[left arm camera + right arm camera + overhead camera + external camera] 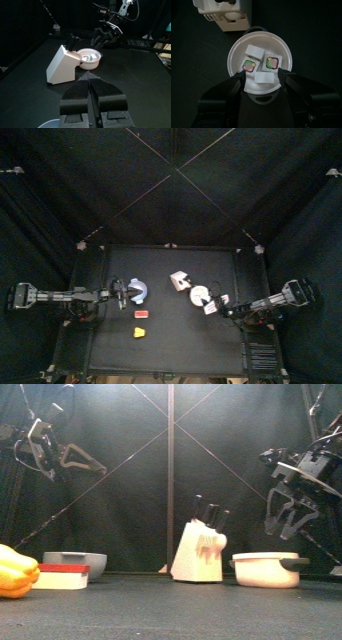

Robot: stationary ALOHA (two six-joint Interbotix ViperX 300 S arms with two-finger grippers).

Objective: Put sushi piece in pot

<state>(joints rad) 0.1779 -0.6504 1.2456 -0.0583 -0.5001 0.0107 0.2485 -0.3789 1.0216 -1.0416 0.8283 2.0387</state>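
My right claw (262, 85) hangs directly over the pot (262, 62) with its jaws apart and nothing between them, and I can see the sushi piece (272, 62) lying inside on the pot's floor beside another small white chunk, so I judge the drop done. My left claw (90, 95) is pressed together and empty, parked high and well clear so it doesn't crowd the knife block (63, 65) on the worktop (133, 75).

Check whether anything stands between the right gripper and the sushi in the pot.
Nothing visible. The right gripper hangs open above the uncovered pot, the sushi piece lies exposed inside, and the knife block stands beside it.
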